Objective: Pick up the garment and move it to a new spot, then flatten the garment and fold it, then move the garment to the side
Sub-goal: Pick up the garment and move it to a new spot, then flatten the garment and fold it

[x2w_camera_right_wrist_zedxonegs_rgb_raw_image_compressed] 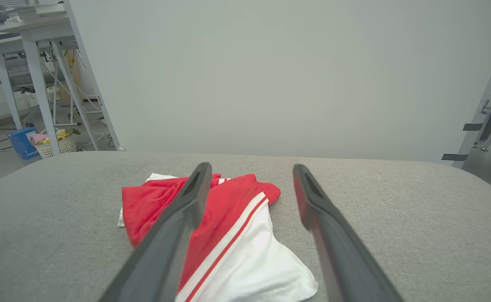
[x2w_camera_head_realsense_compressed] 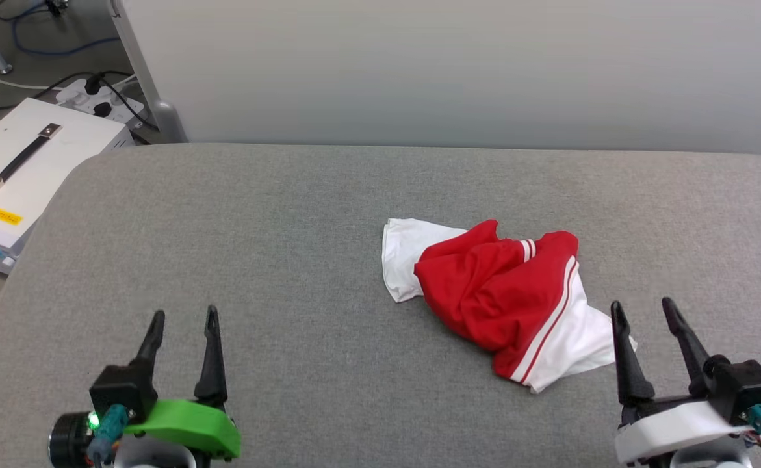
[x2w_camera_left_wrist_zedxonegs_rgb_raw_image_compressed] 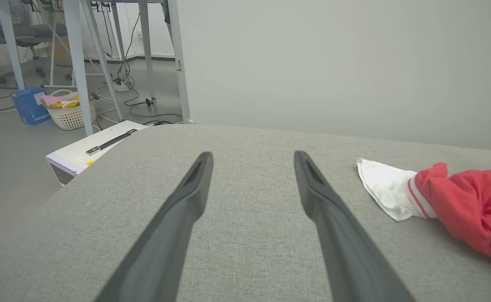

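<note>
Okay, crumpled red soft-fabric T-shirt with white sleeves (x2w_camera_head_realsense_compressed: pixel 497 292) lies right of centre on the grey fabric tabletop (x2w_camera_head_realsense_compressed: pixel 257 214), just beside our right gripper (x2w_camera_head_realsense_compressed: pixel 642 303); left gripper (x2w_camera_head_realsense_compressed: pixel 184 311) well apart. Both claws spread wide, empty. We should pinch a thick red fold, not the loose sleeve, then lift clear.

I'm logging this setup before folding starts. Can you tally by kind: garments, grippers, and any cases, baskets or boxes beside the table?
Garments: 1, the red and white garment
Grippers: 2, the left gripper and the right gripper, both open
White cases: 1, the white case
Baskets: 1, the basket
Blue boxes: 1, the blue box
Total: 6
</note>
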### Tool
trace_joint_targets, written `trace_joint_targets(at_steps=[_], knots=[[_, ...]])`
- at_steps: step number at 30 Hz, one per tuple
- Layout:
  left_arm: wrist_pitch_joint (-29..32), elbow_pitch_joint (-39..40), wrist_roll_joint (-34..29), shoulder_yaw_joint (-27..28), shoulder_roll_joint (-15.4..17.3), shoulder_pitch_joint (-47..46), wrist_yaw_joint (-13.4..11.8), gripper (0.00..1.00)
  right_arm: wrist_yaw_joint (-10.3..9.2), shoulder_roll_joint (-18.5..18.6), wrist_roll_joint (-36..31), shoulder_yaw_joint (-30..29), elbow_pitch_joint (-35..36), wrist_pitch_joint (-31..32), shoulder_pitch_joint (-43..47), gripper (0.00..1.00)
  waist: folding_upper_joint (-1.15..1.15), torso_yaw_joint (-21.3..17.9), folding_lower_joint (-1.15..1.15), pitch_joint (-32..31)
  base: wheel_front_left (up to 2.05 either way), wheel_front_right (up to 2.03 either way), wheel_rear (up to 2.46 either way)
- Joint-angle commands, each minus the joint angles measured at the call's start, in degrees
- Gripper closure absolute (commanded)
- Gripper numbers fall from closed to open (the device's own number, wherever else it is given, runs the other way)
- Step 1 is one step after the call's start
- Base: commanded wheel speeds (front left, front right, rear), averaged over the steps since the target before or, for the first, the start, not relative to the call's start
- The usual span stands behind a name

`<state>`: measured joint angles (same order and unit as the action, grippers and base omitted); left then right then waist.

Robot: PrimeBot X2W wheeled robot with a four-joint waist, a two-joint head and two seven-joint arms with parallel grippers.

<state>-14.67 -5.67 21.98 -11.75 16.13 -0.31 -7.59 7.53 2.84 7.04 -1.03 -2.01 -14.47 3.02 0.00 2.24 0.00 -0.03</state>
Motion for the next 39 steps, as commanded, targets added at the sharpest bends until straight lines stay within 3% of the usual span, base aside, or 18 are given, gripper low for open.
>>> trace_joint_targets(at_steps=[1,9,18,25,30,39], knots=[[-0.3,-0.6,-1.4,0.9,-1.1,1.3,1.0,0.00,-0.04,0.0,0.7,0.2,-0.5,-0.5,1.1,0.00,0.00,0.0,0.00,-0.2,0.00,0.00,0.00],[-0.3,-2.4,-6.2,5.4,-5.6,3.1,5.0,0.00,-0.04,0.0,1.2,0.3,-1.7,-0.5,3.0,0.00,0.00,0.0,0.00,-0.4,0.00,0.00,0.00],[-0.3,-4.0,-9.6,9.1,-7.1,0.7,9.3,0.00,-0.04,0.0,0.6,0.4,-1.4,-0.5,1.9,0.00,0.00,-0.7,0.00,0.0,0.00,0.00,0.00],[-0.3,-5.6,-12.9,8.7,-2.5,-9.2,13.1,0.00,-0.04,0.0,-0.5,1.1,-0.4,-0.5,-0.2,0.00,0.00,-2.5,0.00,2.4,0.00,0.00,0.00],[0.4,-8.0,-11.7,6.0,1.2,-19.7,14.6,0.00,-0.04,0.0,-0.9,1.5,0.8,-0.5,-2.3,0.00,0.00,-4.2,0.00,5.7,0.00,0.00,0.00],[13.5,-11.1,-2.6,-7.0,7.0,-41.3,15.1,0.00,-0.04,0.0,-0.6,2.1,2.4,-0.5,-6.2,0.00,0.00,-7.6,0.00,12.7,0.00,0.00,0.00]])
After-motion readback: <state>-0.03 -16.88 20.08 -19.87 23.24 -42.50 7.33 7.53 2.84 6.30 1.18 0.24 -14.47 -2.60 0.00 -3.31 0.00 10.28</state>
